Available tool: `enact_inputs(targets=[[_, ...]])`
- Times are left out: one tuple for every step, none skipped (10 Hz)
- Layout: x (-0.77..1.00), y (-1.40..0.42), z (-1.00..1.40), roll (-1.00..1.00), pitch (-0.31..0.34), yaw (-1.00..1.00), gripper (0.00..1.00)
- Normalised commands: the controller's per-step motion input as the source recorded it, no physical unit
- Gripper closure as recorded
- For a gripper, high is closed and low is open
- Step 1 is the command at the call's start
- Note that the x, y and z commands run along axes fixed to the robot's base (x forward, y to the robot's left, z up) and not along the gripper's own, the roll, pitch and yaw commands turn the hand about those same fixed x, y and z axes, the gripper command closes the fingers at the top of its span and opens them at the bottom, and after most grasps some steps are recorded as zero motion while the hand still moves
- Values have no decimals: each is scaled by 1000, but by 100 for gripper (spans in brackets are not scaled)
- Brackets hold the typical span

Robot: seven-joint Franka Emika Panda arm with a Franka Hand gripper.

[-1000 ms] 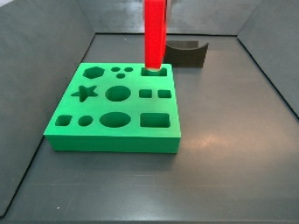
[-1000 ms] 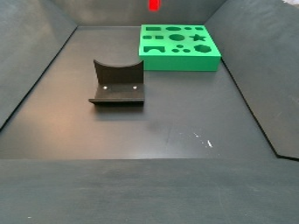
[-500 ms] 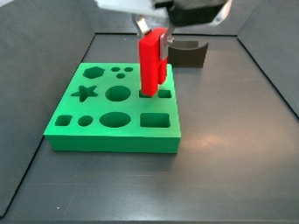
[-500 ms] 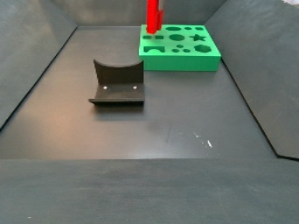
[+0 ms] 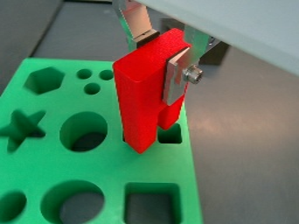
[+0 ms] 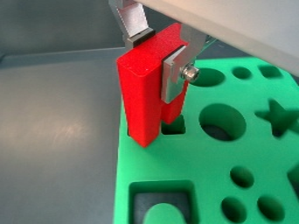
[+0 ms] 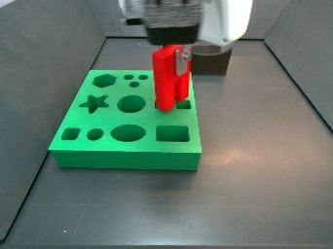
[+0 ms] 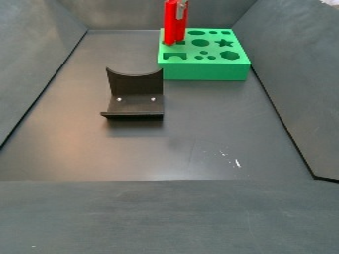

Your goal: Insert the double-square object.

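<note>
The double-square object [image 7: 164, 80] is a matte red tall block, upright over the green board [image 7: 111, 131]. My gripper [image 5: 163, 61] is shut on its upper part, silver fingers [image 5: 177, 77] on two opposite sides. In both wrist views its lower end meets a hole near the board's edge [image 5: 170, 136] [image 6: 172, 126]; how deep the legs sit is hidden. It also shows in a side view [image 8: 172, 22] by the side edge of the board [image 8: 212, 62], and in a wrist view [image 6: 149, 87].
The board has round, star, hexagon and square holes [image 5: 79, 133]. The dark fixture stands behind the board [image 7: 212, 60] and on the floor in a side view [image 8: 133, 94]. Grey walls enclose the floor.
The gripper has come down with the red block. The block's lower end has dropped from above the board to the board's surface.
</note>
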Motion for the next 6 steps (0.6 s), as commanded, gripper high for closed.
enact_inputs(targets=[[0, 0, -169, 0, 30, -1000, 100], [0, 0, -169, 0, 27, -1000, 100], [0, 0, -163, 0, 27, -1000, 100], [0, 0, -163, 0, 26, -1000, 100], [0, 0, -163, 0, 26, -1000, 100], [0, 0, -183, 7, 39, -1000, 100]])
